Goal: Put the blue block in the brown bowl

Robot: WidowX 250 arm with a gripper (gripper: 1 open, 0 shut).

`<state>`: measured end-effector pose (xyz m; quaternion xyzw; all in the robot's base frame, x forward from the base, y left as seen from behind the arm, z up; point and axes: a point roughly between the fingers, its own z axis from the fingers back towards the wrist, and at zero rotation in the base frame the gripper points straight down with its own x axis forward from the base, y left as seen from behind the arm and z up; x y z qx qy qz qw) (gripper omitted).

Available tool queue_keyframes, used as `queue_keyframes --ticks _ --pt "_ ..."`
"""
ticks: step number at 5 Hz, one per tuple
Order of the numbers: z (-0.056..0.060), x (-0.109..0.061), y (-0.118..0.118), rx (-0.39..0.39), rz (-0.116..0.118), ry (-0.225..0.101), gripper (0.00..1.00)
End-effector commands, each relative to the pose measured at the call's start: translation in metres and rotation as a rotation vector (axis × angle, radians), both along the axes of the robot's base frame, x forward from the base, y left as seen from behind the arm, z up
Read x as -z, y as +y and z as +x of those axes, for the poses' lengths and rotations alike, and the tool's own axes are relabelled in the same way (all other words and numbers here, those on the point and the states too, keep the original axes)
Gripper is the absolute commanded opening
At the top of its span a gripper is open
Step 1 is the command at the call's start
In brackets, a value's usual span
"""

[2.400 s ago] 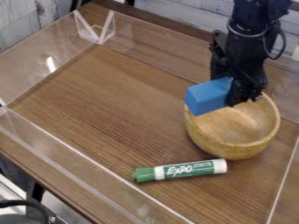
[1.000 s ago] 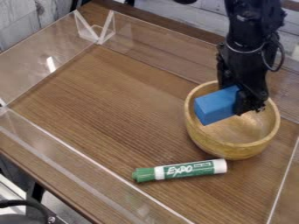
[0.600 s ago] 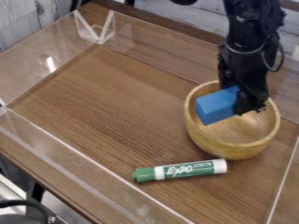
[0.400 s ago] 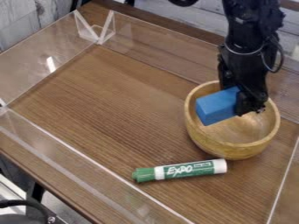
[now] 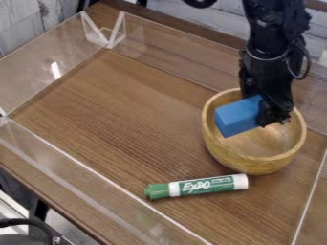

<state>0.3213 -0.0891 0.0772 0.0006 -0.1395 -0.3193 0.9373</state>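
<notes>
The blue block (image 5: pixel 235 117) sits low inside the brown bowl (image 5: pixel 246 163), near the bowl's back left wall and below its rim. My black gripper (image 5: pixel 265 107) reaches down into the bowl from above. Its fingers are shut on the block's right part, which they partly hide. Whether the block touches the bowl's floor cannot be told from this view.
A green-and-white Expo marker (image 5: pixel 196 187) lies on the wooden table in front of the bowl. Clear plastic walls (image 5: pixel 52 67) fence the table, and a small clear stand (image 5: pixel 105 31) is at the back left. The table's right edge runs close to the bowl.
In the oldest frame the block hung over the bowl's left rim. It has since gone down and right into the bowl. Nothing has moved over the last second.
</notes>
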Motion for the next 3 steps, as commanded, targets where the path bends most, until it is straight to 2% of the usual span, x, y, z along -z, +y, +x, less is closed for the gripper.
queue_keyframes --ticks 1,3 --pt "0.0075 -0.0241 0.0018 -0.01 -0.021 -0.078 0.0" --pt "0.0083 -0.0242 0.0018 -0.012 -0.026 -0.085 0.0"
